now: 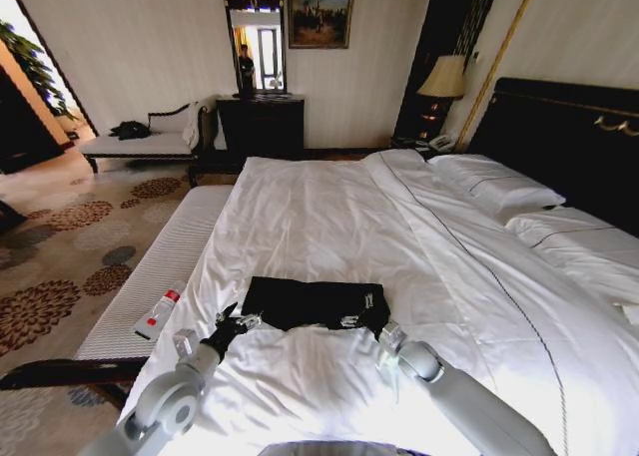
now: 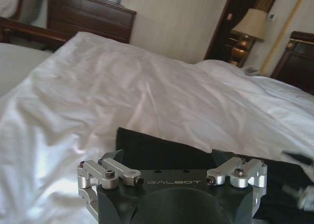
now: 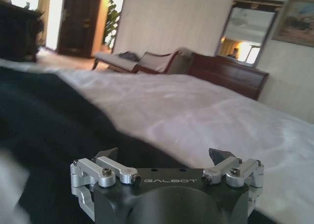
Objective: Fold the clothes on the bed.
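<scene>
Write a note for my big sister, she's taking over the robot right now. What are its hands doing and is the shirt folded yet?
Left gripper: open, at the near left corner of the black T-shirt, holding nothing.
Right gripper: open, at the shirt's near right corner, also holding nothing.
The T-shirt lies on the white duvet near the foot of the bed, already a narrow band, so it looks partly folded.
Left to do: probably fold it smaller. A small white bottle sits on the bench beside the bed.
</scene>
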### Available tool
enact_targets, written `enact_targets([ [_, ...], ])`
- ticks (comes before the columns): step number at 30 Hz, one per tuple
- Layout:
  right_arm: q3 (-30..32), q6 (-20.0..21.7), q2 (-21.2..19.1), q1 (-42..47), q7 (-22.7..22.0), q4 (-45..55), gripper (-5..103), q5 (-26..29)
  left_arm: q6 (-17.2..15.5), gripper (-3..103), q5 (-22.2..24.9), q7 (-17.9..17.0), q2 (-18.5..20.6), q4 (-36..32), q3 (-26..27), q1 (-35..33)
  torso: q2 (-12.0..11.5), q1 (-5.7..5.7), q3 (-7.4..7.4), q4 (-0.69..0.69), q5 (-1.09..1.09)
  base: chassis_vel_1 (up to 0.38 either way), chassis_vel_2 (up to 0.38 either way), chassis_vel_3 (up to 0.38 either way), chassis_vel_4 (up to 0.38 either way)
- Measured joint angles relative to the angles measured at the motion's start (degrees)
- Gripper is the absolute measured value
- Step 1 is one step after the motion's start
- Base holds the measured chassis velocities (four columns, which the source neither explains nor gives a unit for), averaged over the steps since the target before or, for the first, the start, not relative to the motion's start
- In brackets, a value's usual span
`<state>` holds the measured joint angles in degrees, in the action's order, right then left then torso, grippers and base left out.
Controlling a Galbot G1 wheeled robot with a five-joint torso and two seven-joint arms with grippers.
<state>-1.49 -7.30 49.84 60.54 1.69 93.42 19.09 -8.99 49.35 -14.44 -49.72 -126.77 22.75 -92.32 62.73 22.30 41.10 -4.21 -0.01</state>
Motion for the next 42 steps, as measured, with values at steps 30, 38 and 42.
enact_targets([
  [30,28.7,11.13,4.54,24.67,-6.32,19.48,100,18.62,27.67,100,-35.31,10.27,-22.33,-3.31,16.96,-33.85,0.0,-0.01,0.0,0.01,0.01,0.0,0.0,0.0,0.0],
  [38,31.02,18.4,6.35,26.18,-9.14,23.42,100,36.14,36.94,100,-37.01,10.33,-24.4,0.86,17.99,-40.57,0.0,-0.01,0.0,0.0,0.02,0.0,0.0,0.0,0.0],
  [42,30.98,20.85,6.77,24.88,-9.95,22.72,100,41.82,36.87,100,-37.06,10.26,-24.44,0.89,17.08,-40.3,0.0,-0.01,0.0,0.0,0.0,0.0,0.0,0.0,0.0],
])
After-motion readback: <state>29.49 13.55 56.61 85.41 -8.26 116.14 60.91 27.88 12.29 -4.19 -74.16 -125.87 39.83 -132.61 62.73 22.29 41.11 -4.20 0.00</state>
